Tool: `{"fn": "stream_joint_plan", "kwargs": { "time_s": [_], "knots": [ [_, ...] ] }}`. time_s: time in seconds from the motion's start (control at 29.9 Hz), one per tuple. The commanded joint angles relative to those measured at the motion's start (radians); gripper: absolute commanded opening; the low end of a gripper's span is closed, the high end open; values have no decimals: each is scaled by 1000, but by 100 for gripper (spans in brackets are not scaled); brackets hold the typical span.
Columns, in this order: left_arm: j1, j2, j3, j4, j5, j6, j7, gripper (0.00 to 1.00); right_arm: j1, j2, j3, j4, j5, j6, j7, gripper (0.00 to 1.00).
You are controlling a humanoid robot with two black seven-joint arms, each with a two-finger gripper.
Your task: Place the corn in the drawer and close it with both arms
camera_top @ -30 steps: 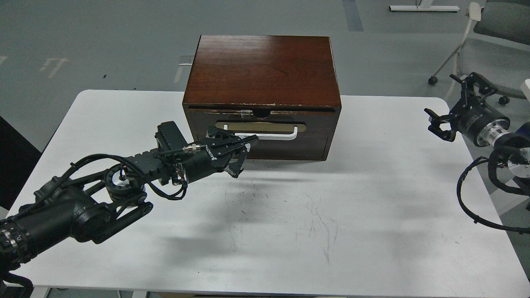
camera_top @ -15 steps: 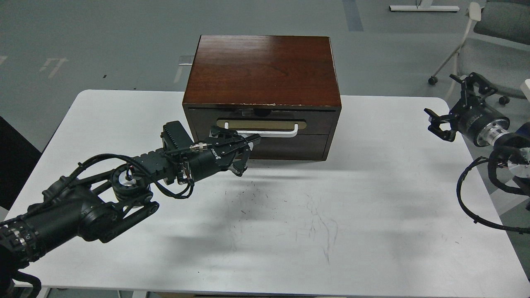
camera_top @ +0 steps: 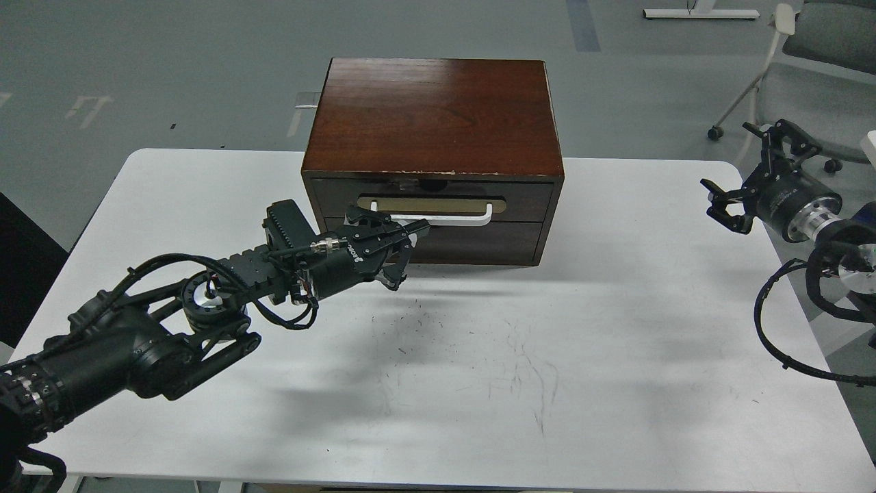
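The dark red-brown drawer [camera_top: 523, 194] sits pushed in, flush with the front of the wooden cabinet [camera_top: 438, 116]. Its white bar handle [camera_top: 460, 220] lies on a tan oval plate. My left gripper [camera_top: 409, 255] is at the left end of the handle with its fingers closed. The fingers are against the handle. My right gripper [camera_top: 727, 156] is open and empty at the table's right edge, well away from the cabinet. The corn is not in view.
The cabinet stands at the back middle of the white table [camera_top: 479, 376]. A grey office chair [camera_top: 821, 41] on wheels stands on the floor beyond the right rear corner. Black cables [camera_top: 773, 329] hang by my right arm.
The drawer, slightly open a second ago with a gap at its chipped top edge, has slid in flush. My left gripper moved forward with it. My right arm has not moved.
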Motion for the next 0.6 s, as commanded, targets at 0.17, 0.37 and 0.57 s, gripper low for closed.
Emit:
{"fn": "stream_joint_plan", "kwargs": {
  "time_s": [0.17,0.37,0.57],
  "knots": [
    [17,13,7,-9,0,73,-13,0,0,-1,0,1,0,0,0,100],
    [55,153,13,-149,0,175,-124,18,0,-11,0,0,-1,0,-1,100],
    [60,302,2,-342,-303,175,-127,100,3,-3,1,0,-1,0,0,100]
  ]
}}
